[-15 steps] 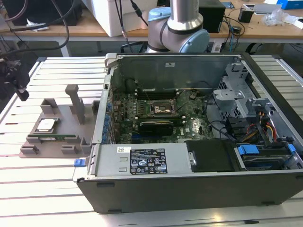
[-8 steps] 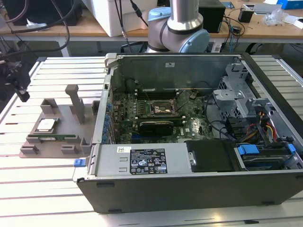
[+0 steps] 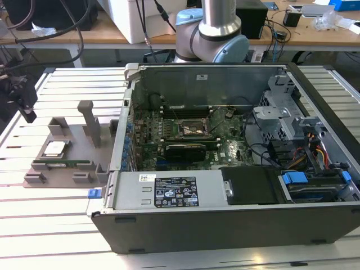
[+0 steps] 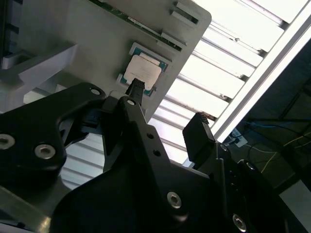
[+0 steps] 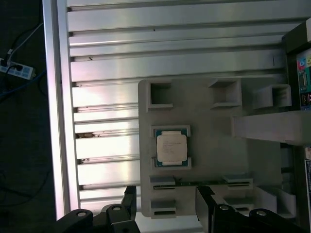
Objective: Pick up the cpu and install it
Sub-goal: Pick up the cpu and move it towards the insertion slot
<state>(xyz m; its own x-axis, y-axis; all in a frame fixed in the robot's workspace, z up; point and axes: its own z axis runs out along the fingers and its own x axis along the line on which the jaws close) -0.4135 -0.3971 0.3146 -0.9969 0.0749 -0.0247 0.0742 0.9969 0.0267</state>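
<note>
Far over at the exterior view's left edge, the gripper hangs above the slatted metal table, fingers pointing down, well clear of the open computer case that takes up the centre and right of the frame. The arm's grey and blue base joint stands behind the case at the top centre.

Fingers are part open, with a clear gap between the two black tips and nothing in it. The jaws are released and empty.

And the cpu? It lies flat, silver top up, in its square pocket on the grey fixture tray, at the middle left of the exterior view, below and just to the right of the gripper. It is apart from the tips and not touched.

In the first wrist view the chip sits out beyond the fingertips, roughly in line with the gap between them, with a memory stick and its holders in between. In the second wrist view one fingertip crosses the chip's near edge in the picture, the other tip standing well off to the side over the table slats.

The dark socket frame sits on the board inside the case, well apart from the chip.
</note>
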